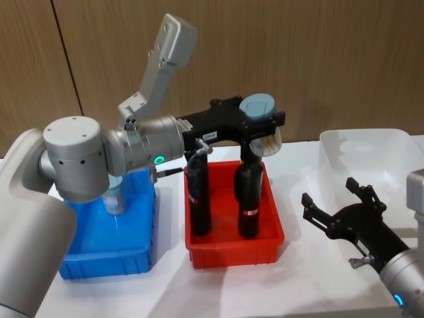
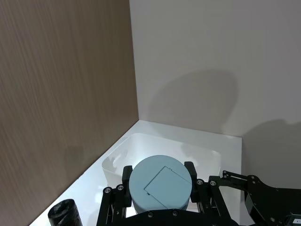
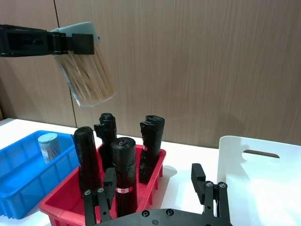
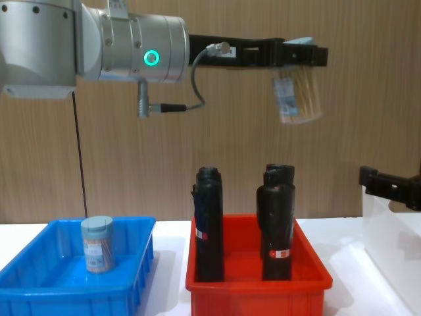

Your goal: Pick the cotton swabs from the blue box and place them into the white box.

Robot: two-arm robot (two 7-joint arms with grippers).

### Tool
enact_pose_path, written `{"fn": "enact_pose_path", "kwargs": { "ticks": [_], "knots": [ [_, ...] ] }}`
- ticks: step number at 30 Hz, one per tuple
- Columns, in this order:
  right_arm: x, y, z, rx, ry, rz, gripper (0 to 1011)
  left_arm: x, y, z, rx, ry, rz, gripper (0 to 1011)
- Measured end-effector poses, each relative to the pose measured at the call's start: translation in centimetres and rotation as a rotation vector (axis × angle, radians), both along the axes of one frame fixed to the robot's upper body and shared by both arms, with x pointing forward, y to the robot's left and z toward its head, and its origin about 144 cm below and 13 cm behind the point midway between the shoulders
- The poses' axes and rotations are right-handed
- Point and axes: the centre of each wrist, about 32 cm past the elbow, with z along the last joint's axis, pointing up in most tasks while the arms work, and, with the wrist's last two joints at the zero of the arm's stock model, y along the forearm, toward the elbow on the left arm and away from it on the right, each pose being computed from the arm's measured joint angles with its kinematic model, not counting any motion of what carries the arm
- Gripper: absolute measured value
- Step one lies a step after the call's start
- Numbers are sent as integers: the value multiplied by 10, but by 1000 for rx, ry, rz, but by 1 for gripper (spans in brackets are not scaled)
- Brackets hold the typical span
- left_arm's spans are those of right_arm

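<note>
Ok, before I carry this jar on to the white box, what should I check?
1. Grip: left gripper shut on held jar at its lid, jar hanging tilted: ok.
2. Height: jar well above black tubes: ok.
3. Position: jar above red bin, not yet over white box: not ok.
4. Right gripper open beside the white box's near corner, clear of the drop: cannot tell.
5. Second jar upright in blue box: ok.
</note>
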Motion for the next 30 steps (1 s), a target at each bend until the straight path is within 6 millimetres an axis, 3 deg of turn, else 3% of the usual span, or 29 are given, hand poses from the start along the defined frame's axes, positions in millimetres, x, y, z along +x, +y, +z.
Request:
{"fn": "enact_pose_path", "kwargs": {
  "ticks": [16, 30],
  "knots": [
    [1, 0, 1, -6, 3, 4, 1001, 3, -4, 6, 2, -8, -14, 660],
    [9, 1, 16, -51, 4, 55, 1001, 4, -6, 8, 2, -11, -17, 661]
  ]
}}
